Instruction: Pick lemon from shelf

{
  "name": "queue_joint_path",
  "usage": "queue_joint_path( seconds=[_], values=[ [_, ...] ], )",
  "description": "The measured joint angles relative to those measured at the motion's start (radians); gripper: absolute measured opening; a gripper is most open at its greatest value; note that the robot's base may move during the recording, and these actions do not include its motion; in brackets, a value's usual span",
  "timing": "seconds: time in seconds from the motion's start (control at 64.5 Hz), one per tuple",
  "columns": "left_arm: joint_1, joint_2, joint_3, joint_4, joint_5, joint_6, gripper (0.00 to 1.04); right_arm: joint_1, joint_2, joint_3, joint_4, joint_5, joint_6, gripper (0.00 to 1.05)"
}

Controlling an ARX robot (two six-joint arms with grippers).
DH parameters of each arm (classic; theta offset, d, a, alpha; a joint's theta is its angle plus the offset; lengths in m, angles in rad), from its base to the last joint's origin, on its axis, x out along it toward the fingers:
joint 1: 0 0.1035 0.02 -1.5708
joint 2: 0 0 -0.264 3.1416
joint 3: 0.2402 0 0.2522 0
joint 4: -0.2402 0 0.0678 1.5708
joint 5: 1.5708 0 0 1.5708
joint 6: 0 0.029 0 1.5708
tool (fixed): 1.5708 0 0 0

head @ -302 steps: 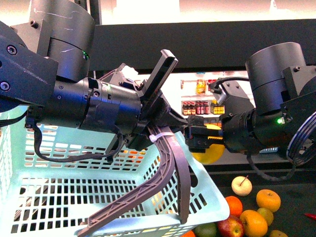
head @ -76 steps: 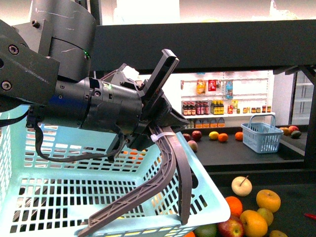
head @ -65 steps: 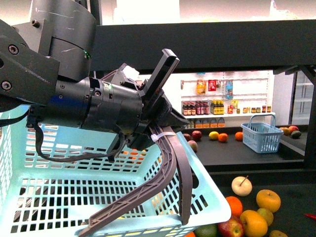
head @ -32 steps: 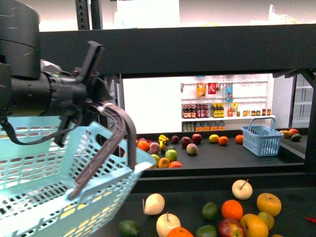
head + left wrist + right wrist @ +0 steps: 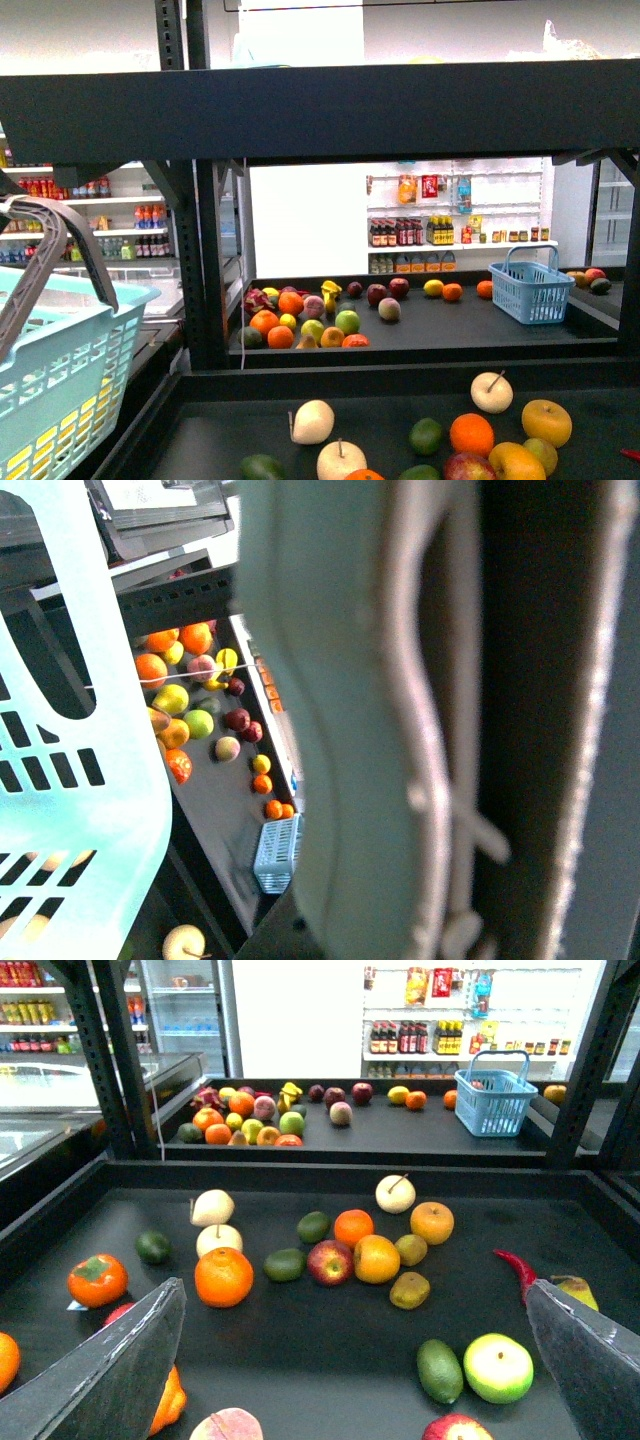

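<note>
Turquoise slotted plastic, one basket (image 5: 60, 380) with a grey curved handle (image 5: 62, 238), hangs at far left; half a second ago it and the left arm filled that side. The black metal shelf (image 5: 400, 110) shows two flat trays. The lemon I can't pick out for certain: several small yellow fruits lie on the rear tray. The right gripper (image 5: 350, 1290) gapes wide; the left grips the basket's handle.
</note>
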Motion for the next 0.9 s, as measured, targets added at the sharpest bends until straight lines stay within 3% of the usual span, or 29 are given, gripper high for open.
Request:
queue_joint_path(
  seconds=[0.263,0.573,0.899],
  values=[
    [0.113,0.056,-0.004,0.098,0.094,-0.053,0.08,0.000,0.000,0.000,0.000,0.000,0.000,1.02],
    [0.208,0.168,-0.052,0.336,0.112,-0.138,0.08,0.000,0.000,0.000,0.000,0.000,0.000,1.02],
    [0.268,0.221,-0.071,0.394,0.158,-0.170,0.07,0.000,0.000,0.000,0.000,0.000,0.000,1.02]
  ],
)
